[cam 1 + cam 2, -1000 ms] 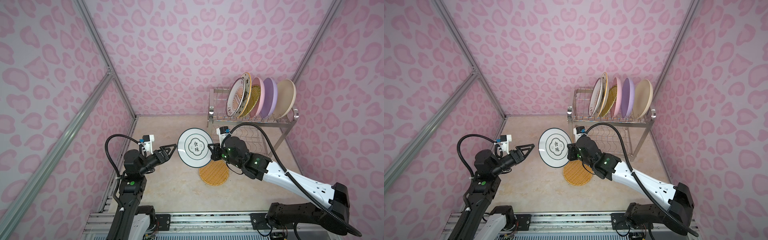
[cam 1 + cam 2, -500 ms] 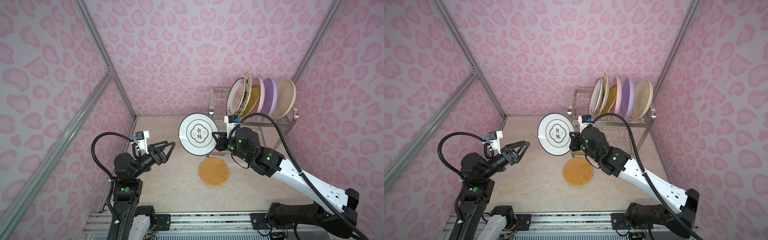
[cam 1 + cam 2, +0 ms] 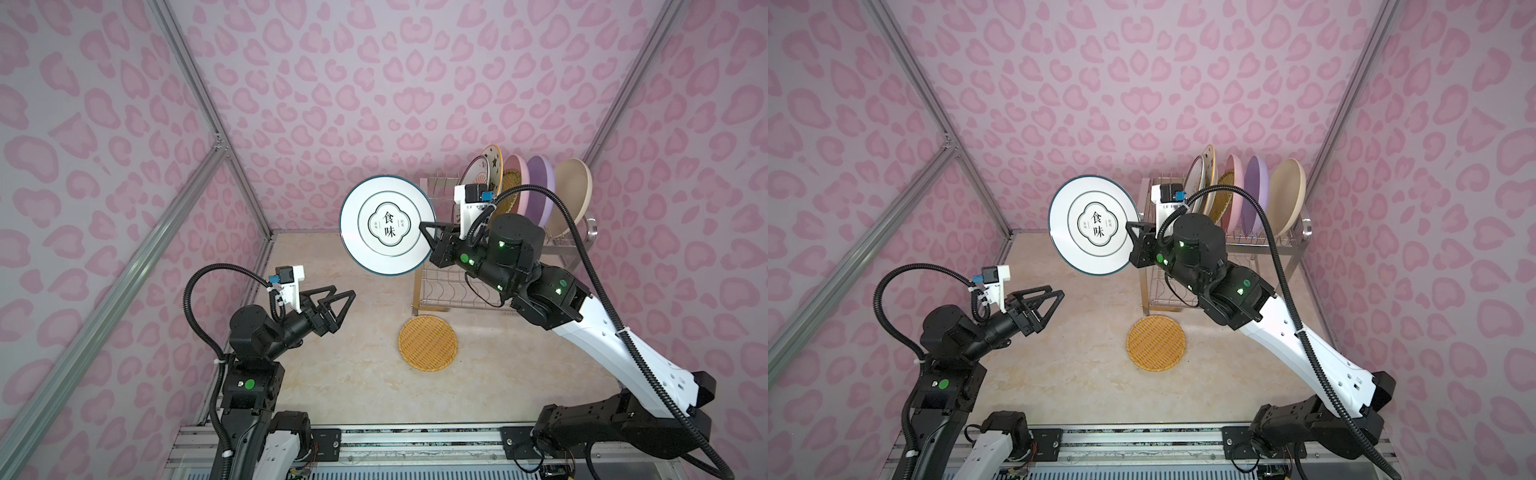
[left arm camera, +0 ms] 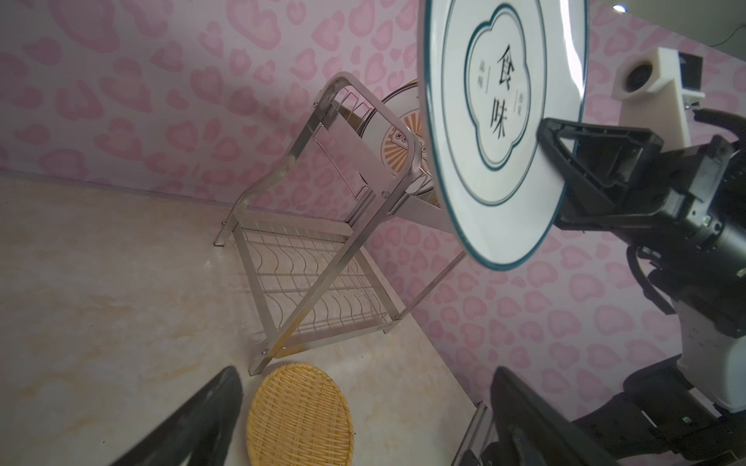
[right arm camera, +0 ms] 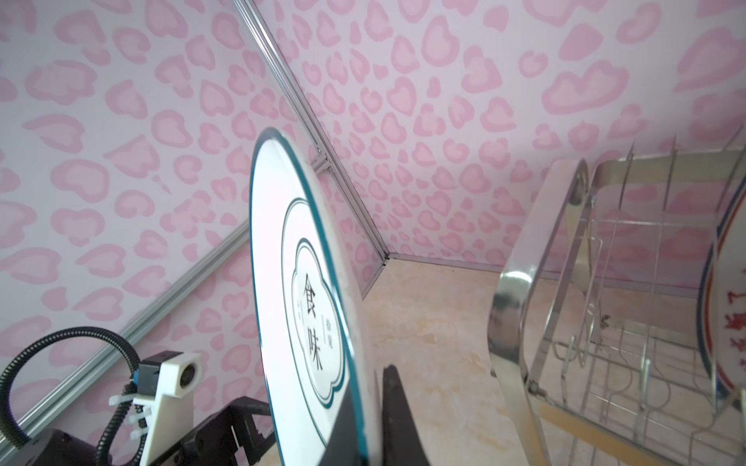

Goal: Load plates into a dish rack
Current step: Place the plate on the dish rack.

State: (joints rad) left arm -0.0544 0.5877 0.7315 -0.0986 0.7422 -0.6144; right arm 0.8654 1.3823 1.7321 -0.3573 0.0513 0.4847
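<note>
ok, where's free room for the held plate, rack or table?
Rack top tier: free slots only between its end rail and the sunburst plate; beyond that, plates stand packed. That end faces the held plate. Lower tier is bare. Table is open between the left tool and the woven plate.

This is a robot lab's enclosed test cell, not a home kitchen. Pink blotch-patterned wall panels set in aluminium frame bars box in a marble-look worktop. The left arm and right arm are mounted on a metal rail at the worktop's front edge.
</note>
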